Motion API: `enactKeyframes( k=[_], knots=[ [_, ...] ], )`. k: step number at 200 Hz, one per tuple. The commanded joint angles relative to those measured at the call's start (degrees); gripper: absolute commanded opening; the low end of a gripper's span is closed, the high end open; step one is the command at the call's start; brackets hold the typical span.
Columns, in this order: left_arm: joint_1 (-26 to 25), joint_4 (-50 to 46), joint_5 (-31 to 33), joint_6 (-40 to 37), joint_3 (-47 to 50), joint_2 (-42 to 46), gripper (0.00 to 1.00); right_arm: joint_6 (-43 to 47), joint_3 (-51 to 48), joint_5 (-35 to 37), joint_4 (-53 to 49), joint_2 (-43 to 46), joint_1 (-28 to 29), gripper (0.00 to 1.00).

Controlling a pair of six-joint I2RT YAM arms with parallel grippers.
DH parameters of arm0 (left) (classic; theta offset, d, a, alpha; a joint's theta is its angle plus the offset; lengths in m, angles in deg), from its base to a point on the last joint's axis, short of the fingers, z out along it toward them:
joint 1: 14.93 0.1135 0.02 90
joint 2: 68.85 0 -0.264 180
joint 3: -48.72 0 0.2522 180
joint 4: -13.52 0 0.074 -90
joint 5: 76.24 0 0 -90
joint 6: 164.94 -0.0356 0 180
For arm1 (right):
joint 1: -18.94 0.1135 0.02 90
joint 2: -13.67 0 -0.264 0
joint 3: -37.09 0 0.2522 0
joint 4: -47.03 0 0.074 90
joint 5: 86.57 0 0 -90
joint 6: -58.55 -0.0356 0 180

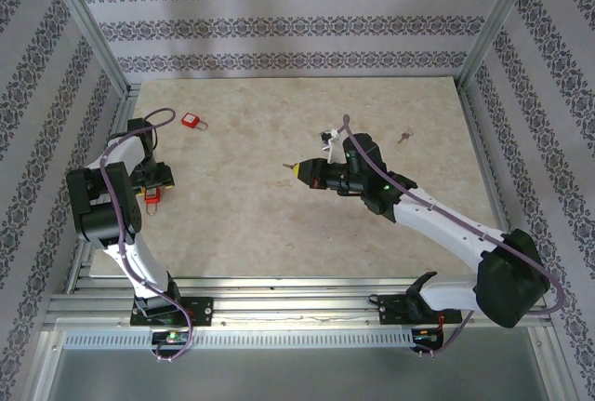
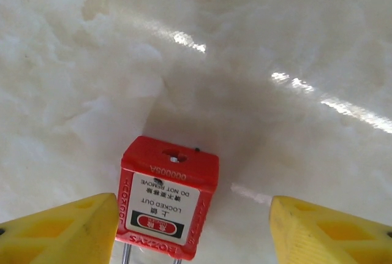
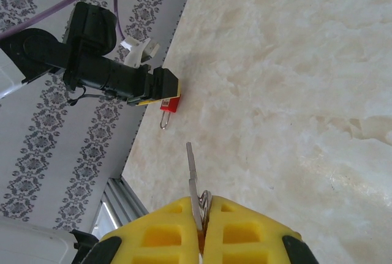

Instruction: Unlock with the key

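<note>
Left tool [image 2: 193, 215] sat with jaws apart, straddling padlock [image 2: 168, 206] on tabletop [image 2: 275, 62], 1 jaw just beside its body, not clamped. Right tool [image 3: 202, 215] clamped on key [image 3: 192, 172], well right of padlock, blade aimed toward it. Keyhole [image 2: 173, 152] was in view of left wrist, but right arm likely needed to cross that gap.

Two red plastic padlocks with steel shackles: first padlock [image 1: 194, 121] at ten o'clock, second padlock [image 1: 151, 194] at nine o'clock. Two small flat metal keys: loose key [image 1: 403, 137] at two o'clock, central key [image 3: 192, 172] near the middle. Two black-and-white robot arms: left arm [image 1: 116, 206] at eight o'clock, right arm [image 1: 437, 215] at four o'clock.
</note>
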State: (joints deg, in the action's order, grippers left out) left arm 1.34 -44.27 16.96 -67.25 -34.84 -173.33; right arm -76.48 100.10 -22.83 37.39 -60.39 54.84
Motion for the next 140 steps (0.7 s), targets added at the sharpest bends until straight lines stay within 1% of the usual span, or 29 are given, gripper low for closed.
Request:
enactKeyframes(
  k=[1,11,31,49,76,89,97,116,123,127,134,140],
  knots=[
    [1.4,0.8,0.8,-1.0,-0.8,-1.1,0.63,-0.6,1.3,-1.6,2.6,-1.0,0.8,0.0],
    [1.5,1.2,0.3,-1.0,-0.5,-1.2,0.59,-0.5,1.2,-1.5,2.6,-1.0,0.8,0.0],
    [1.5,1.7,0.1,-1.0,0.1,-1.6,0.56,-0.7,0.9,-1.3,2.7,-1.0,0.8,0.0],
    [1.6,2.7,-0.9,-1.0,0.9,-1.8,0.47,-0.8,0.8,-1.2,2.8,-1.0,0.8,0.0],
    [1.6,3.4,-2.8,-1.1,2.2,-1.9,0.36,-1.0,0.7,-1.1,2.9,-1.1,0.8,0.0],
    [1.6,3.8,-3.2,-1.1,2.9,-1.6,0.31,-1.1,0.8,-1.2,2.9,-1.3,0.8,0.0],
    [1.6,3.9,-4.0,-1.0,3.0,-1.4,0.3,-1.1,0.8,-1.1,2.9,-1.4,0.8,0.0],
    [1.5,3.3,-4.6,-0.9,2.8,-1.2,0.3,-1.4,1.1,-1.2,3.2,-1.6,0.9,0.0],
    [1.6,3.3,-4.5,-0.8,3.0,-1.0,0.33,-1.4,1.1,-1.2,3.1,-1.7,0.9,0.0],
    [1.5,3.4,-4.4,-0.6,3.2,-0.7,0.37,-1.4,1.1,-1.2,3.1,-1.7,0.9,0.0],
    [1.6,3.6,-4.2,-0.4,3.6,-0.1,0.49,-1.4,1.1,-1.1,3.2,-1.7,0.8,0.0],
    [1.6,3.8,-4.0,-0.3,3.9,0.5,0.55,-1.5,1.0,-1.1,3.2,-1.7,0.9,0.0]
  ],
)
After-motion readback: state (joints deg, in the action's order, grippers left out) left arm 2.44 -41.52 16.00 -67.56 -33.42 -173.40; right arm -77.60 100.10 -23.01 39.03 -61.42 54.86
